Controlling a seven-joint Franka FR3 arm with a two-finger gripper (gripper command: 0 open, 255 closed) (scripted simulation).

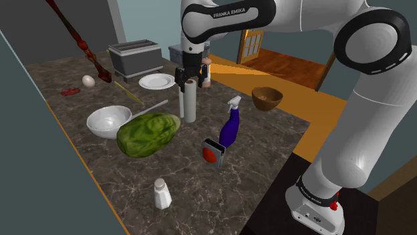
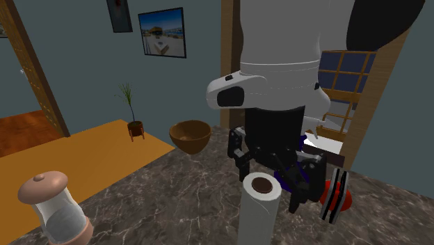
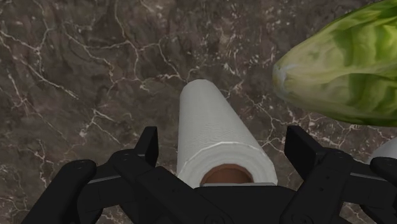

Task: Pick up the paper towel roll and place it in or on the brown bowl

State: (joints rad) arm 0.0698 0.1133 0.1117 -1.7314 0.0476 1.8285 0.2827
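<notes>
KITCHEN COUNTER: My pincer (image 3: 224,143) hangs wide open over the dark marbled countertop (image 1: 267,143), one black finger on either side of the paper towel roll (image 3: 210,121) and neither touching it. The biggest thing near the pincer is a green lettuce head (image 3: 343,70), lying just outside one finger. The white roll stands upright directly beneath the pincer, its top between my fingers and its foot on the stone. The brown bowl (image 1: 266,98), smaller and empty, sits well apart from the pincer near the counter's edge. Smallest of all, the roll's brown cardboard core (image 2: 262,185) faces up toward my palm.

I judge the roll to be light and soft-skinned, its sheets yielding around a stiffer tube. It is not fragile, but it is tall enough to topple if nudged. The upper barrel, squeezed across its width with modest force, looks the best hold. The bowl looks too shallow to take it whole, so I expect the roll to lean or lie across the rim.

The wrist view shows the clear gaps between my fingers and the roll, and how close the lettuce lies. The shoulder view adds the roll's full height and the open stretch of counter to the bowl. The second exterior view looks into the core, with the bowl beyond the pincer.
</notes>
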